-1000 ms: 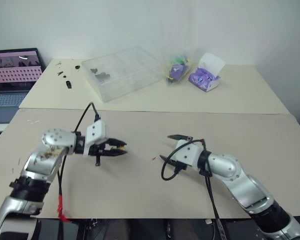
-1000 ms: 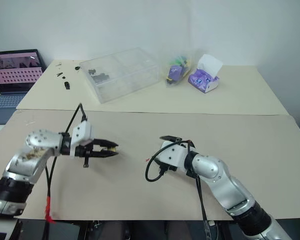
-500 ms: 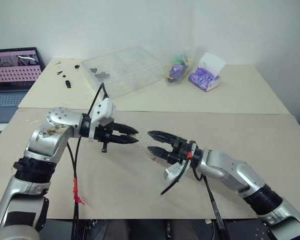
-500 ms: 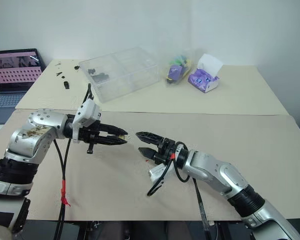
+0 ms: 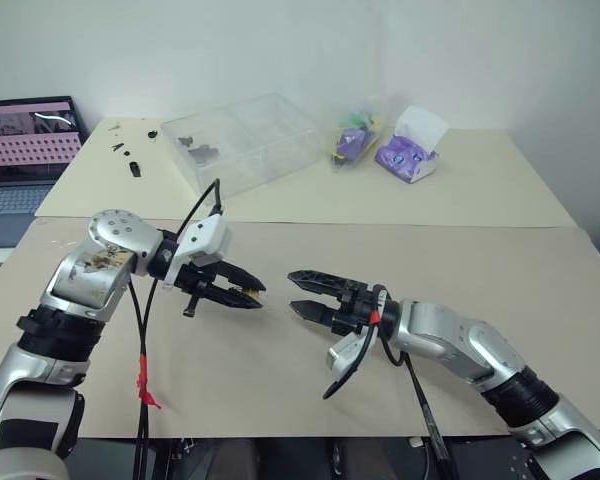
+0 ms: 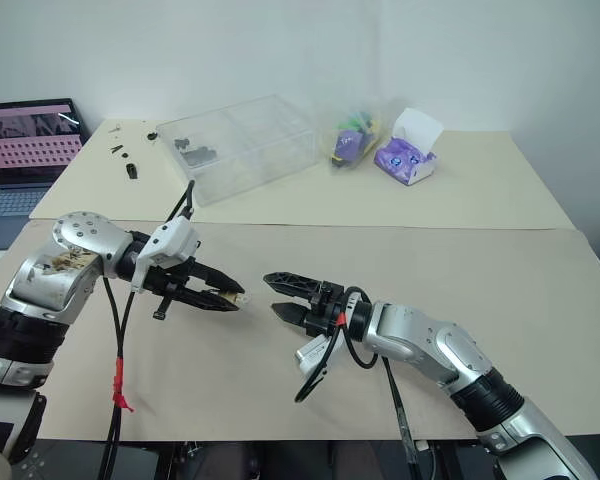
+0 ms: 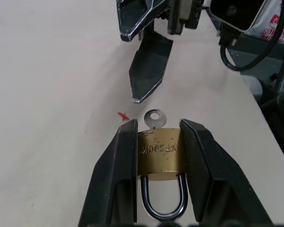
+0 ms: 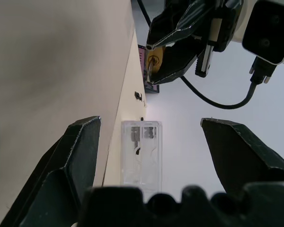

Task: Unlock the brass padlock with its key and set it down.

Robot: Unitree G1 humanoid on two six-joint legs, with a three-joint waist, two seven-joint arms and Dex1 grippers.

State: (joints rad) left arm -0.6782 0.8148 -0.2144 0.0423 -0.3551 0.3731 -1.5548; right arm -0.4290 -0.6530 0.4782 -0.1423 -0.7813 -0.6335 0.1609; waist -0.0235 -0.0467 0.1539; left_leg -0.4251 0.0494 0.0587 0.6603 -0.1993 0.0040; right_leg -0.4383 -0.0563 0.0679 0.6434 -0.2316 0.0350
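Left hand (image 7: pixel 157 142) pinches brass padlock (image 7: pixel 157 152); right hand (image 5: pixel 298 292) spread; clear box (image 5: pixel 244 143) holds dark bits.

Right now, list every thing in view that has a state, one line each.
Brass padlock: clamped between the left hand's fingers, held above the table, shackle closed.
Key: seated in the padlock's keyhole, bow sticking out.
Left hand: shut on the padlock.
Right hand: open, holding nothing, pointed at the key.
Clear plastic box: lying on the far table.
Laptop: open, screen lit.

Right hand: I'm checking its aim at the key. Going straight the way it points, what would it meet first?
Probably the key protruding from the brass padlock in the left hand; the open right hand faces it, though depth alignment is uncertain.
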